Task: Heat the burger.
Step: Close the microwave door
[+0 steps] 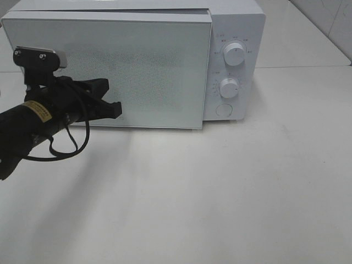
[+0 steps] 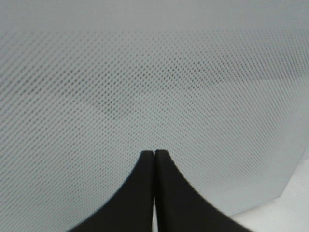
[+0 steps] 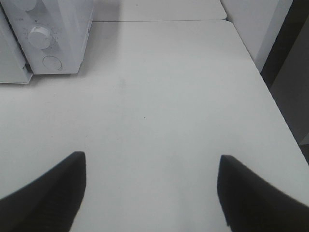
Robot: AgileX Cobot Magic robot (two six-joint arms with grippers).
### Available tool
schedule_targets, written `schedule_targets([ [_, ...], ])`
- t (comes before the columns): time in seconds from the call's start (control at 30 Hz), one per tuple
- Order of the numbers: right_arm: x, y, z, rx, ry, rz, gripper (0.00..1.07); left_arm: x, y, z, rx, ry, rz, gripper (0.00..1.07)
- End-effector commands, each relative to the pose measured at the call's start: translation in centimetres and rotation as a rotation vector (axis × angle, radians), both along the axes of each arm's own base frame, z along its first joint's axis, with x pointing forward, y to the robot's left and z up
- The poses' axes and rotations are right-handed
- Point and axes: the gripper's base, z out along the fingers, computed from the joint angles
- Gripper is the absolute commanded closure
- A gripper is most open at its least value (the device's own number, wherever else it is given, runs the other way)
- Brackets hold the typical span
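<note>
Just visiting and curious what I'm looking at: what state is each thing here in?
White microwave's dotted frosted door: closed or nearly; latch not visible.
Black left gripper: shut, empty, tips close to the door.
Black right gripper: open, empty, above the white table.
Burger: not in view.

The left arm reaches in from the left side, and its left gripper has both jaws pressed tight together, empty, while the right gripper, seen only from its own wrist, has its jaws spread wide, empty.
</note>
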Motion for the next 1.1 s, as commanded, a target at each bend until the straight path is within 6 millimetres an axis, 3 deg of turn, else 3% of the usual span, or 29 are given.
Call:
schedule_targets([
  [0.03,-0.4,-0.1,-0.1,-0.003,-0.028,-0.009,0.34,0.8,-0.8,0.7,0.013,-0.007,-0.006,1.07],
  [0.2,-0.4,-0.1,-0.1,-0.003,-0.028,-0.009,0.34,3.0,-1.9,2.6,-0.007,-0.026,0.004,1.07],
  [0.47,-0.4,-0.1,-0.1,-0.003,-0.028,-0.009,0.34,4.6,-3.1,4.4,-0.015,-0.032,-0.002,1.07],
  [0.57,-0.4,-0.1,-0.1,-0.003,-0.028,-0.009,0.34,4.7,-3.3,4.5,-0.019,-0.033,-0.001,1.07],
  [1.1,-0.4,-0.1,-0.1,-0.003,-0.028,-0.009,0.34,7.3,-9.7,4.6,-0.042,-0.028,-0.076,1.07],
])
